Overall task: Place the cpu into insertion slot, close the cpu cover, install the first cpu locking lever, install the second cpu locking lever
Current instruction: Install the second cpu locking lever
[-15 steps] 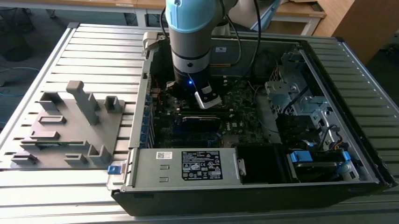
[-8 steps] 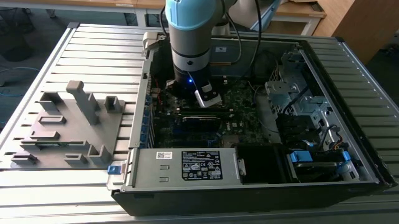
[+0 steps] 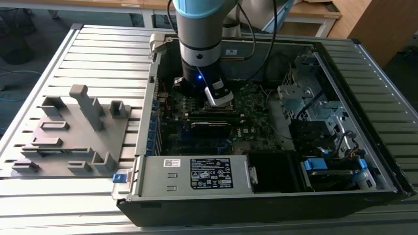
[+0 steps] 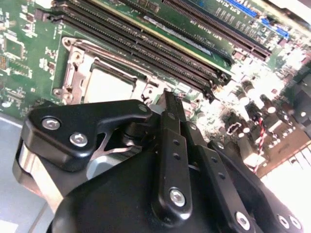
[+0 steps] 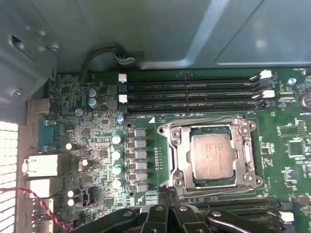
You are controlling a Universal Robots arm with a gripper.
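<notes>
Hovering just above the motherboard (image 5: pixel 97 126), the gripper (image 5: pixel 167 194) has its fingers pressed together, grasping nothing. Just beyond its tip in both wrist views, the cpu (image 5: pixel 212 156) lies flat in the insertion slot (image 5: pixel 187 160), framed by the cpu cover (image 5: pixel 247 158). Farther off run long memory slots (image 5: pixel 192 94).

Lying flat, silvery-grey chip (image 5: pixel 212 156) sitting in socket (image 5: pixel 181 156) right of frame centre, cover frame (image 5: pixel 210 127) lowered around it.
</notes>
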